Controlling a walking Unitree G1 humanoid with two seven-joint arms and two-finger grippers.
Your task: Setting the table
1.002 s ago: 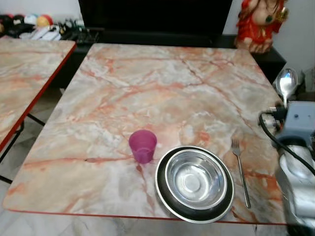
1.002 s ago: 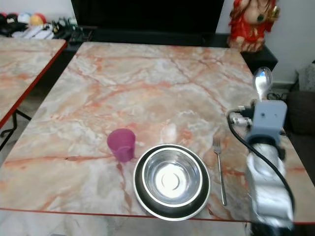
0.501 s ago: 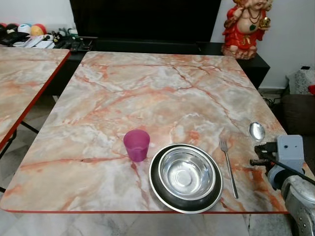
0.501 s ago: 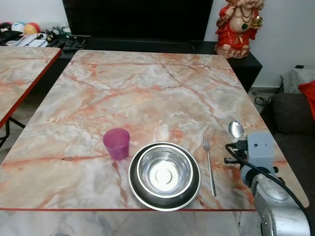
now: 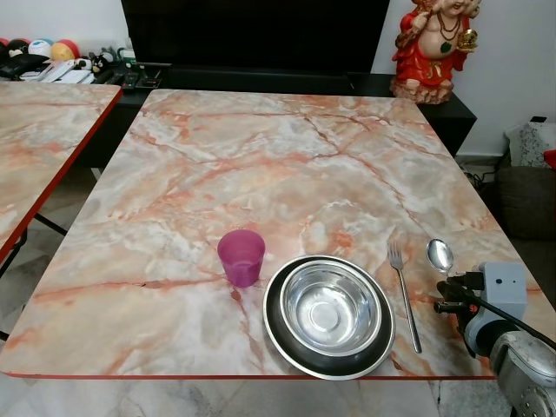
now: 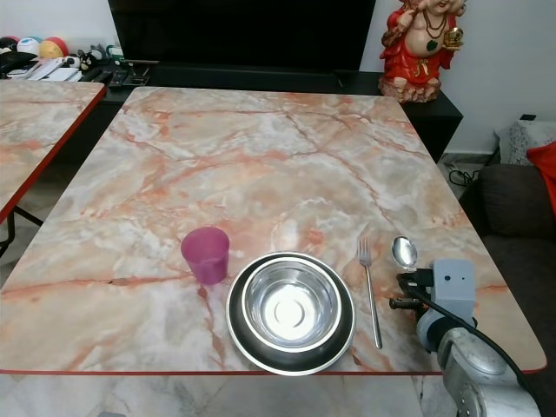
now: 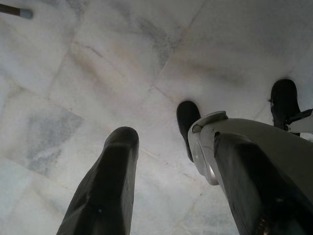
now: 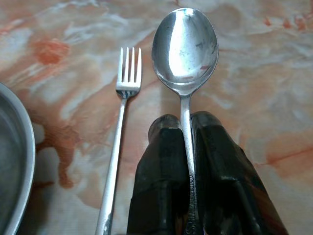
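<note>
Lowered since a moment ago, the spoon (image 8: 185,46) now sits just right of the fork (image 5: 404,291), at the lower right of the frame. The right gripper (image 8: 188,147) has its fingers clenched on the spoon's handle. Left of the fork, a steel bowl (image 5: 334,310) rests in a dark plate (image 5: 282,334), with a pink cup (image 5: 241,257) beside it on the marbled surface (image 5: 261,148). The left gripper (image 7: 171,161) hangs over floor tiles (image 7: 73,73), fingers spread.
</note>
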